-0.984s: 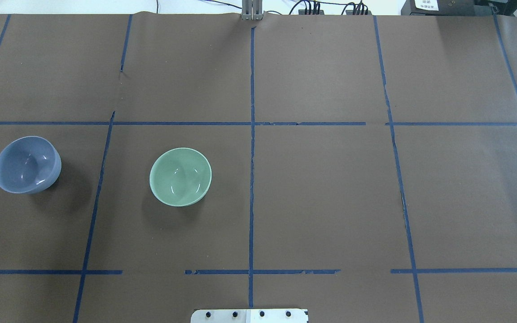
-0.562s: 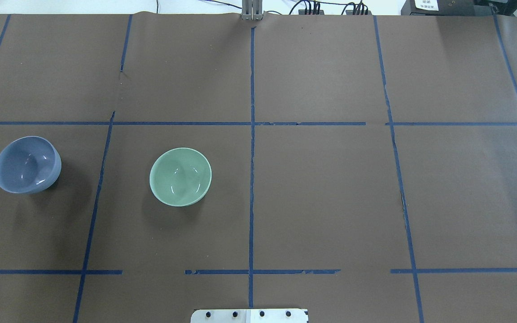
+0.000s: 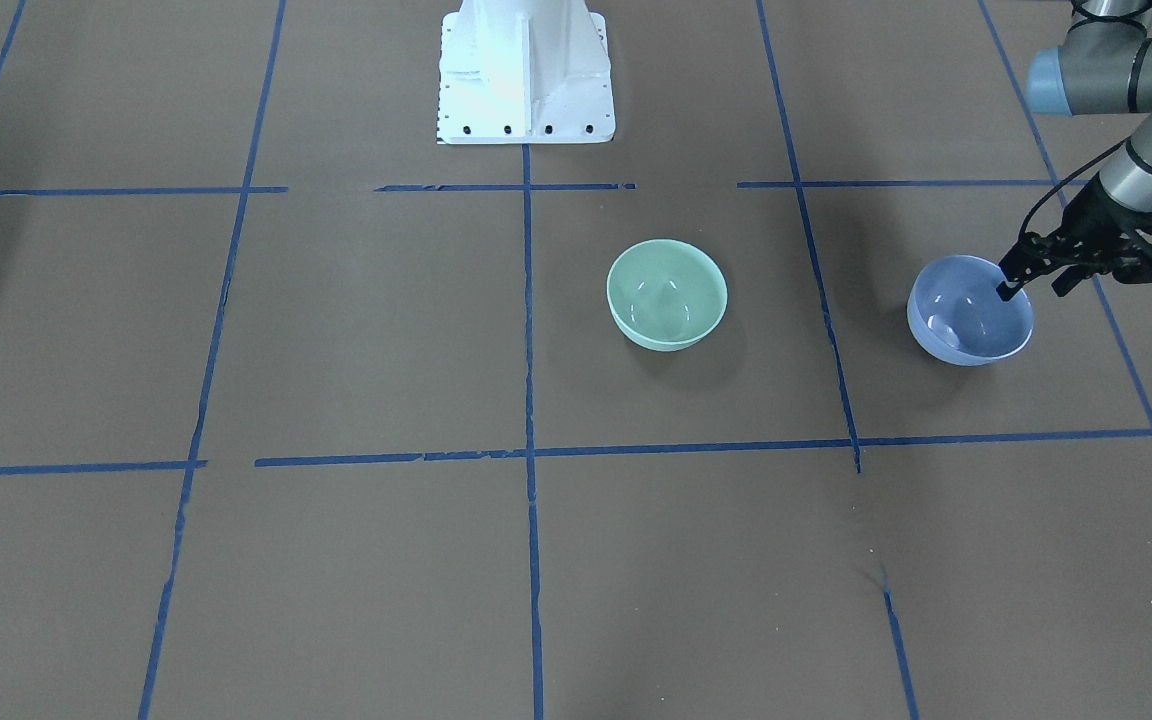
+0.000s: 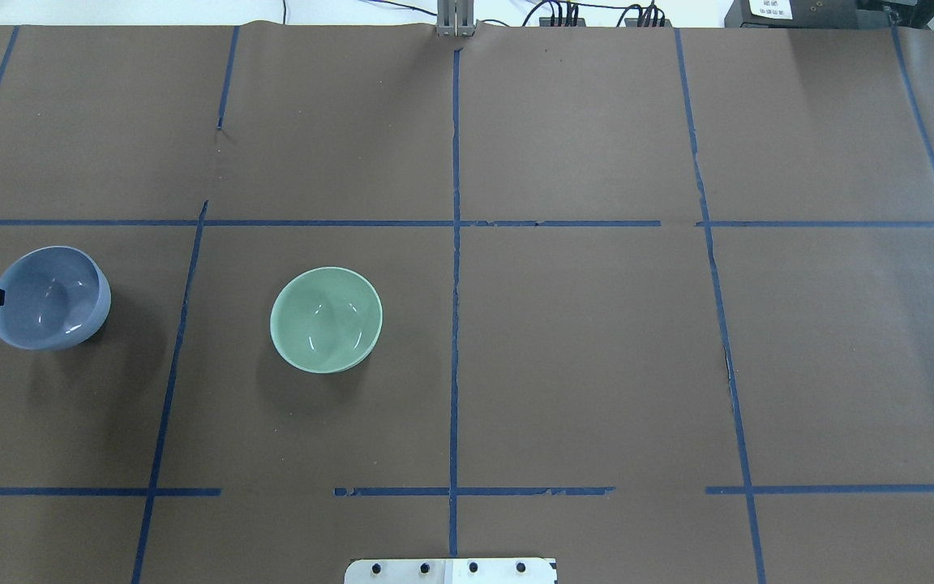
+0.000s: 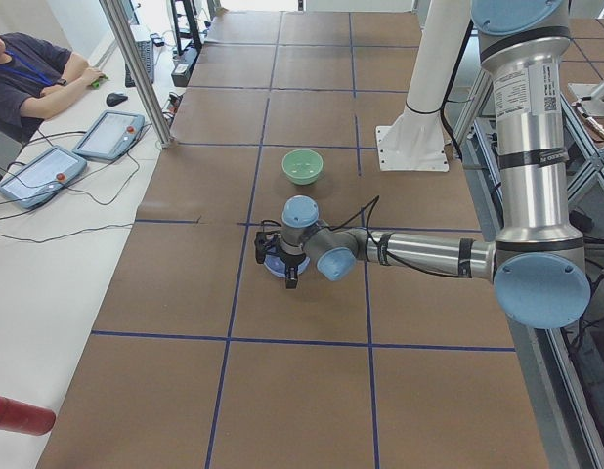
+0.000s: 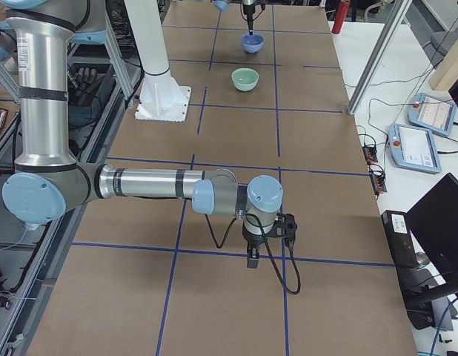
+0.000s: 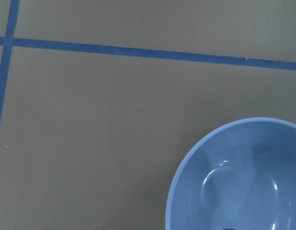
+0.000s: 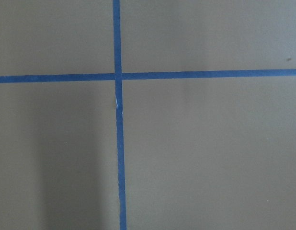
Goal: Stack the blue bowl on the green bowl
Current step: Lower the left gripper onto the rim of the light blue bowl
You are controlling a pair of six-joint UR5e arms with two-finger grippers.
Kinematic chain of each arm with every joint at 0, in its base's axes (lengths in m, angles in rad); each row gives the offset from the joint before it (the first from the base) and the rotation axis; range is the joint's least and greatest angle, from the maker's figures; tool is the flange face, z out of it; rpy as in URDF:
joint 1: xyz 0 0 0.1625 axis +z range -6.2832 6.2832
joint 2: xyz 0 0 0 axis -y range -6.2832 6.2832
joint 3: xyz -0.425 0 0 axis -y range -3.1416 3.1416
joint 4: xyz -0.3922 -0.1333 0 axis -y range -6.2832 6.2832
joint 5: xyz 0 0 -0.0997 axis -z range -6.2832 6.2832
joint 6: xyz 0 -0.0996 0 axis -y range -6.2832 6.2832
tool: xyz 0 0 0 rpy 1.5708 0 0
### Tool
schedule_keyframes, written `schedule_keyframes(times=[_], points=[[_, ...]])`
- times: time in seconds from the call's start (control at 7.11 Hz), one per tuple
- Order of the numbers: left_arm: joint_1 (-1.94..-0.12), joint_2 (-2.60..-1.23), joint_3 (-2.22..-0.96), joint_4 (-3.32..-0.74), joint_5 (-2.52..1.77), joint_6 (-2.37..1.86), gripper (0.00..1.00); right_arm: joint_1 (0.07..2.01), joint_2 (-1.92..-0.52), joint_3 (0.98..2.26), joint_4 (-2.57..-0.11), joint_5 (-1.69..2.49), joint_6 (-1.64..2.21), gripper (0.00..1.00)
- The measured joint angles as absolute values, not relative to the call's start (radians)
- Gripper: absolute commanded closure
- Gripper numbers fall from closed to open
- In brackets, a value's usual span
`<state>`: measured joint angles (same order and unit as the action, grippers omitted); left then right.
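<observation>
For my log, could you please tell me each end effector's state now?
Left end effector: open at the blue bowl.
Right end effector: open and empty.

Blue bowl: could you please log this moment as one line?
left fingers open at blue bowl rim | green bowl empty | unstacked

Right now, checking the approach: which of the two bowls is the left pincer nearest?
The blue bowl: the left pincer hangs at its rim, while the green bowl sits apart.
</observation>
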<state>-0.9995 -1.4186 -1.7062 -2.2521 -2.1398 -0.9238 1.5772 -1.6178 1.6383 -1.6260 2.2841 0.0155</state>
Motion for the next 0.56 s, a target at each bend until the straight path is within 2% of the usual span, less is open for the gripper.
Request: schedule_keyframes(times=[0.14, 0.56], points=[[-0.992, -1.425, -1.699, -2.254, -2.137, -0.932, 1.0, 1.577, -1.618, 1.638, -1.626, 2.284, 0.015, 0.0], [-0.991, -1.426, -1.709, -2.248, -2.145, -0.938, 1.0, 1.577, -1.618, 1.638, -1.626, 2.284, 0.015, 0.0]])
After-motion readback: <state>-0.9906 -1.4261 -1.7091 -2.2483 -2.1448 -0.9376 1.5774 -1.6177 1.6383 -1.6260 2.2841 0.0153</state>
